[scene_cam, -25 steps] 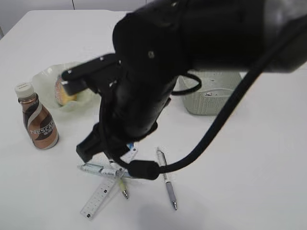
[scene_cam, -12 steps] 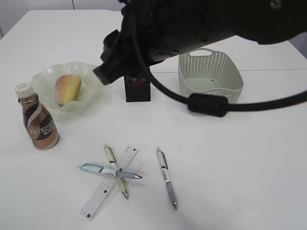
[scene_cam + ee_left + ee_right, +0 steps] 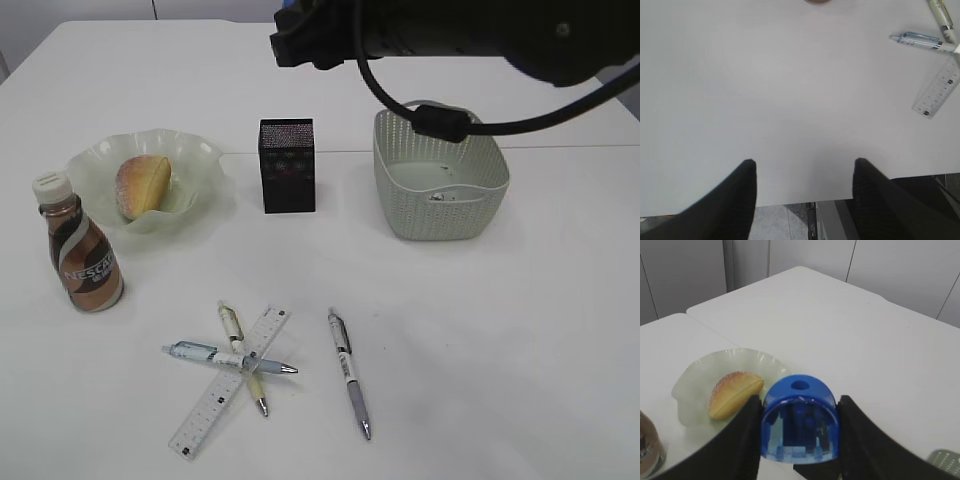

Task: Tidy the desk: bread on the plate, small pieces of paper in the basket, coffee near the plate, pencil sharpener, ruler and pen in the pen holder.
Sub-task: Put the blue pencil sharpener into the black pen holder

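Blue plastic showed at the lower centre of the right wrist view: the right tool (image 3: 799, 440) was clamped on a domed sharpener (image 3: 799, 422). In the exterior view that arm was a dark blur along the 12 o'clock edge, its tool only partly in view, a blue speck showing. The left tool (image 3: 804, 172) stood apart with nothing between its fingers (image 3: 742, 187), over bare counter (image 3: 780, 90); a brown sliver at 12 o'clock was too cropped to name.

The bread (image 3: 142, 185), golden with a creased crust, lay in the wavy green plate (image 3: 205, 160) at 10 o'clock. The coffee (image 3: 82, 247) stood upright just beside the plate, at 9 o'clock. The black mesh holder (image 3: 287, 165) stood centre-back, the perforated basket (image 3: 440, 215) at 2 o'clock; what lay inside it was hard to make out. At 6 o'clock the ruler (image 3: 230, 380) lay crossed with a blue pen (image 3: 228, 358) and a yellow pen (image 3: 243, 358); a grey pen (image 3: 348, 372) lay apart.
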`<state>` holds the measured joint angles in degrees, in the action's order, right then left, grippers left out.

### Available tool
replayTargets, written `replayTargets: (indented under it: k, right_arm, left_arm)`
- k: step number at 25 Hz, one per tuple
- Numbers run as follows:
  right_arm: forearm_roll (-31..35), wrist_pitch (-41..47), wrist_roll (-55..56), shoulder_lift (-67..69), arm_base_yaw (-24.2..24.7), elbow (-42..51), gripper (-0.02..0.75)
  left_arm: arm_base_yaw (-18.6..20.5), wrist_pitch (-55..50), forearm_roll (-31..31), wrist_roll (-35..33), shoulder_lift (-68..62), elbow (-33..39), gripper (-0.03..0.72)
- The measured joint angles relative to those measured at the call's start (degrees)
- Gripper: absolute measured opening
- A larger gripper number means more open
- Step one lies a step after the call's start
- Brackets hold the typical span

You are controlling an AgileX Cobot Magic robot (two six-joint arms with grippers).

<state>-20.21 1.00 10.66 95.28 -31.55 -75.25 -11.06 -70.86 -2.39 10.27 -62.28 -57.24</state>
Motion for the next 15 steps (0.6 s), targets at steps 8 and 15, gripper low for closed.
replayTargets:
  k: [8, 15]
  right_arm:
    - [7.97, -16.99, 1.04, 10.0, 5.34, 0.0, 0.294]
    - [10.63, -21.38, 3.52, 22.88, 6.14, -8.83, 0.294]
  left_arm:
    - [0.0, 0.0, 0.0, 0.0, 0.0, 0.0, 0.442]
    - [0.0, 0.0, 0.48, 0.0, 0.0, 0.0, 0.424]
